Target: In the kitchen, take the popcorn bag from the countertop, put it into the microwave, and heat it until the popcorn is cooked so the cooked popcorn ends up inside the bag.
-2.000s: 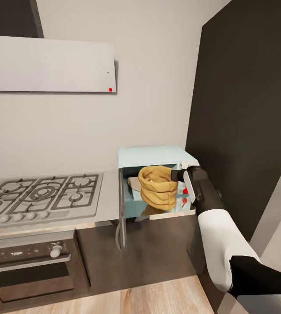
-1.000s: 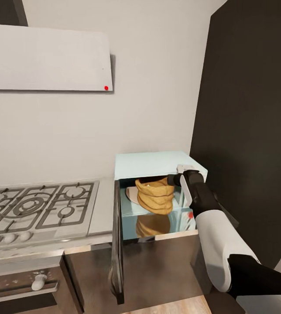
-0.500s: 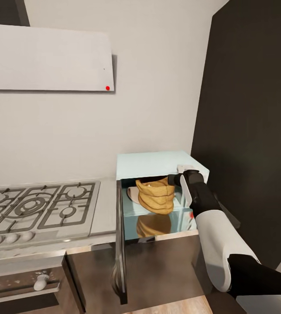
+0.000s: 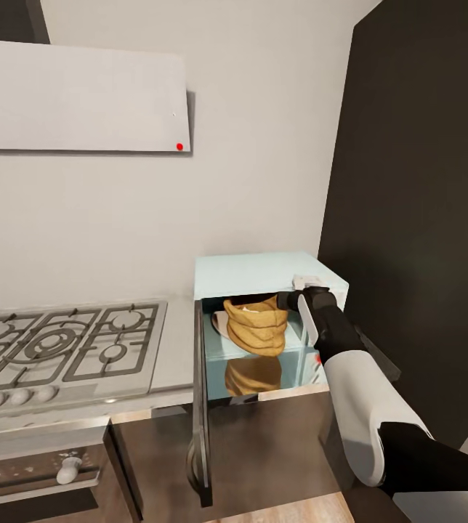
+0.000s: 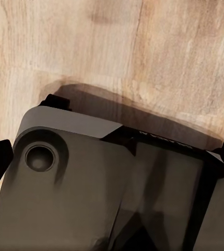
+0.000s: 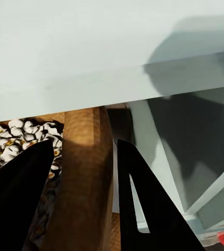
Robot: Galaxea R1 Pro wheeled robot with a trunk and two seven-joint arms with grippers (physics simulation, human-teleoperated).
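Note:
The pale mint-blue microwave (image 4: 259, 272) stands on the grey countertop (image 4: 176, 349), and its door (image 4: 199, 414) is swung open to the left. The tan popcorn bag (image 4: 257, 327) sits upright in the cavity, over a white plate. My right gripper (image 4: 286, 299) reaches in from the right at the bag's rim. In the right wrist view this gripper (image 6: 85, 144) is shut on the bag wall (image 6: 83, 178), with one finger inside over white popcorn (image 6: 15, 136). My left gripper (image 5: 112, 157) is open, hanging over the wood floor and the robot's base.
A gas hob (image 4: 59, 349) lies left of the microwave, with a built-in oven (image 4: 38, 465) below it and a white hood (image 4: 81, 98) above. A tall dark cabinet (image 4: 423, 181) rises close to the right of the microwave.
The view has moved closer since two seconds ago. My right gripper has carried the bag from the microwave's opening deeper into the cavity, and it now sits lower over the plate.

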